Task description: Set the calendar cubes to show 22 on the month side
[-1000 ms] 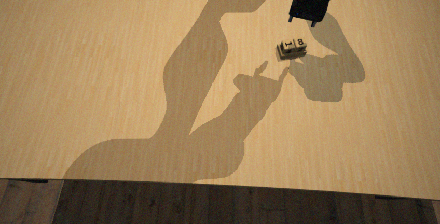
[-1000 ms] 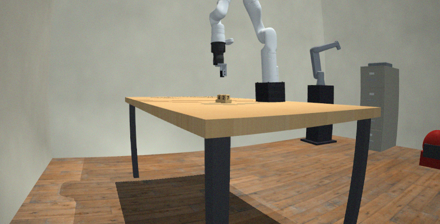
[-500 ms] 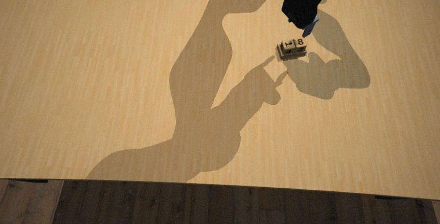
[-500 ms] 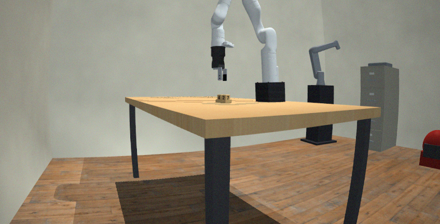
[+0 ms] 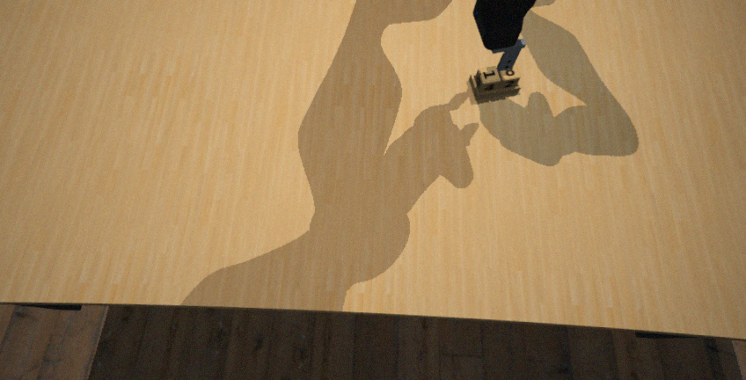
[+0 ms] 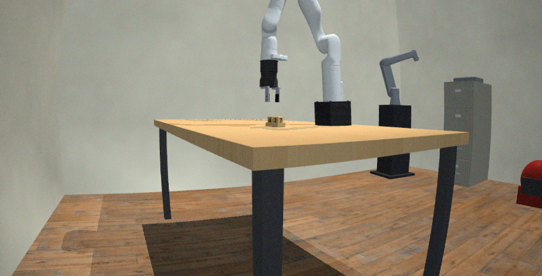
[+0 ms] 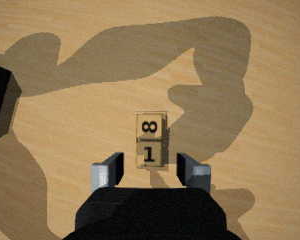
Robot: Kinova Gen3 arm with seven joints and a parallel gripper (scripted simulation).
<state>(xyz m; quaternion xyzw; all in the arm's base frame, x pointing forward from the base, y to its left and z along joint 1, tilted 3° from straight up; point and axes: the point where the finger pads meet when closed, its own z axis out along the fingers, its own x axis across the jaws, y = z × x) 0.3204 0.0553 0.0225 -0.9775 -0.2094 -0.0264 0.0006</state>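
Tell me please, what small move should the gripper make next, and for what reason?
Probably a straight descent over the cube nearest the fingers. The gripper is open, holds nothing and hangs well above the cubes. In the wrist view the two cubes sit lined up between the fingers, tops showing 8 and 1. The front seems to read 4 and 2, not 22, so a cube must be lifted and turned.

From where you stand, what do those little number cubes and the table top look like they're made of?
The cubes look like pale, matte wood with dark printed digits; grain is too small to confirm. The table top looks like light wood or laminate: fine streaks run along it, and it shows no glare.
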